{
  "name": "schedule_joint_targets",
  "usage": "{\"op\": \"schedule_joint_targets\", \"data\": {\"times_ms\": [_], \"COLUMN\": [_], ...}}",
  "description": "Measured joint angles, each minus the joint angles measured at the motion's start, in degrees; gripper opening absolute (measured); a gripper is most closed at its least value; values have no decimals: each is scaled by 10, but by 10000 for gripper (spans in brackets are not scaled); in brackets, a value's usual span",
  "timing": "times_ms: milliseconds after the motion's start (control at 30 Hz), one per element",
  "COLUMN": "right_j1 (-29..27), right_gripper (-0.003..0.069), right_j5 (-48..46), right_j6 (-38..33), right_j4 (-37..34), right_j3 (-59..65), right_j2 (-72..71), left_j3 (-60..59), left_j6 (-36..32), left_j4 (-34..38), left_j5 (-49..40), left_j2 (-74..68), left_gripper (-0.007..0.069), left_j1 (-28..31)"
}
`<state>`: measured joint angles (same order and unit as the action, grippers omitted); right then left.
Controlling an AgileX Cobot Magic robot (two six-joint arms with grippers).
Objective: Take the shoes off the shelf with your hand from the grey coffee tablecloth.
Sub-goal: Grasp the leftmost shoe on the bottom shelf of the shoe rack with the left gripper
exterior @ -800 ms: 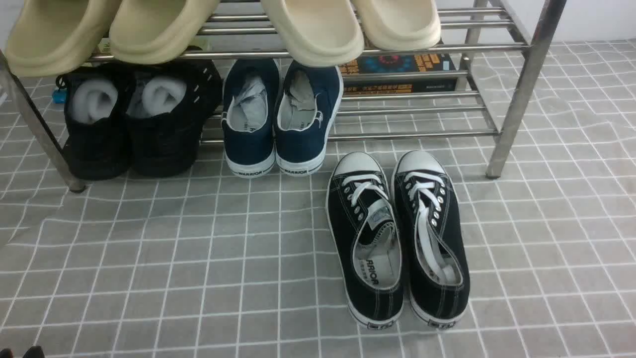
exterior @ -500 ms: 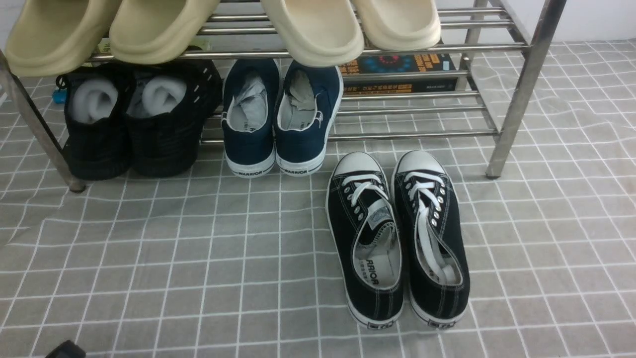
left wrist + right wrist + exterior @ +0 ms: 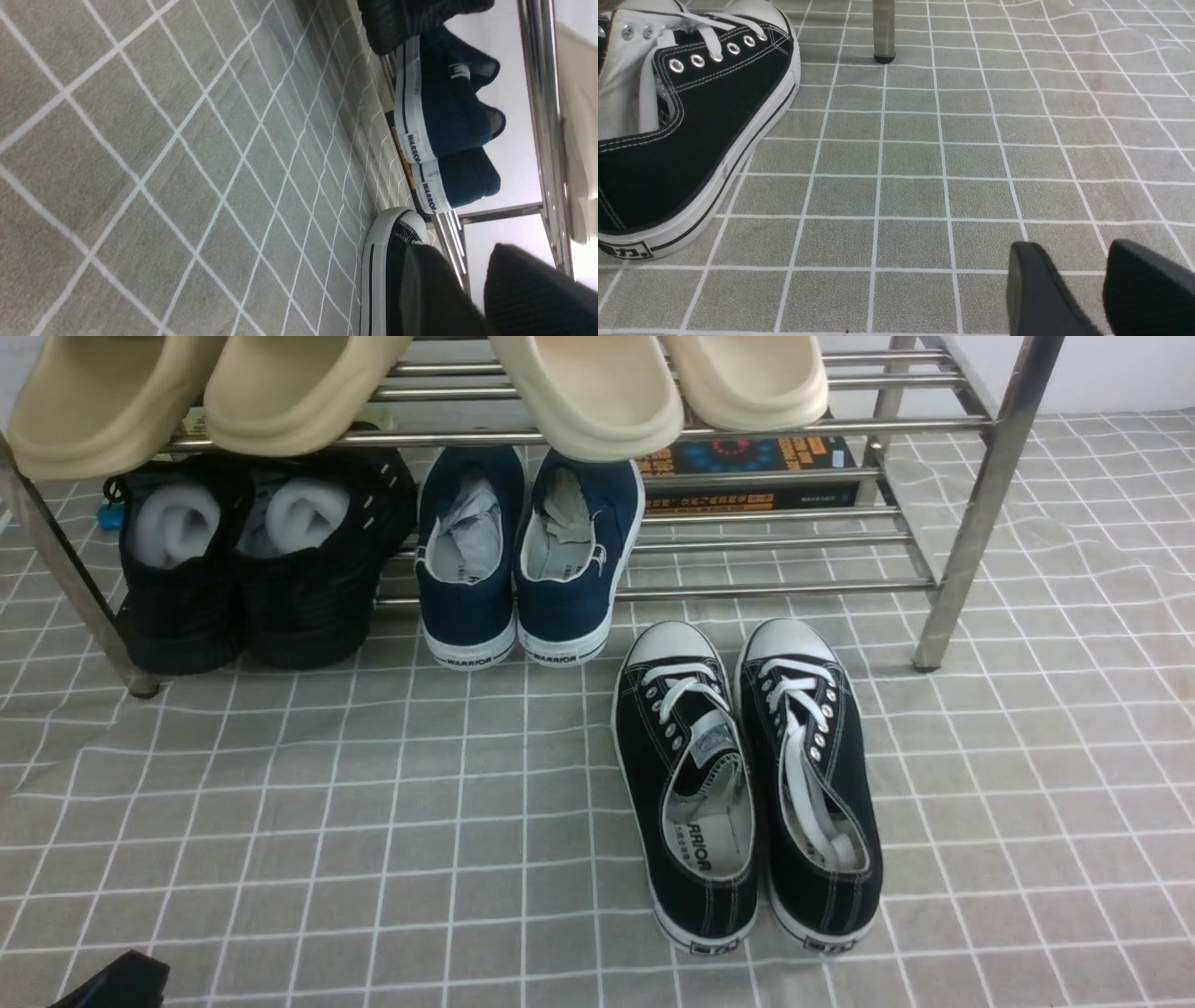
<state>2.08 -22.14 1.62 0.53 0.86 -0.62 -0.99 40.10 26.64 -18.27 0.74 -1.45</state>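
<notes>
All-black knit sneakers (image 3: 247,569) sit on the lower tier of the silver metal shoe rack (image 3: 988,495), left end; left claw (image 3: 460,254) and right claw (image 3: 1073,249), each narrowly parted and empty, hang low over the grey gridded tablecloth (image 3: 373,803).

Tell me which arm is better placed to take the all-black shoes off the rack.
Left. The shoes sit at the left end of the rack, and the left claw is on that same side, open. The right claw, also open, is beside the canvas pair, farther right.
</notes>
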Motion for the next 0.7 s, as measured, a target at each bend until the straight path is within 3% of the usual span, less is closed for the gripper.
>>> {"op": "schedule_joint_targets", "data": {"times_ms": [100,167,367,567,700], "right_j1": [0,0,0,0,0], "right_gripper": [239,239,239,239,239], "right_j5": [0,0,0,0,0], "right_j6": [0,0,0,0,1], "right_j4": [0,0,0,0,0], "right_j3": [0,0,0,0,0], "right_j2": [0,0,0,0,0], "left_j3": [68,114,260,403,493], "left_j6": [-21,-22,42,176,243], "left_j4": [-37,-71,-223,-377,-431], "left_j5": [-17,-28,-117,-138,-123], "left_j2": [-7,-34,-235,-485,-609], "left_gripper": [48,13,5,132,291], "left_j1": [0,0,0,0,0]}}
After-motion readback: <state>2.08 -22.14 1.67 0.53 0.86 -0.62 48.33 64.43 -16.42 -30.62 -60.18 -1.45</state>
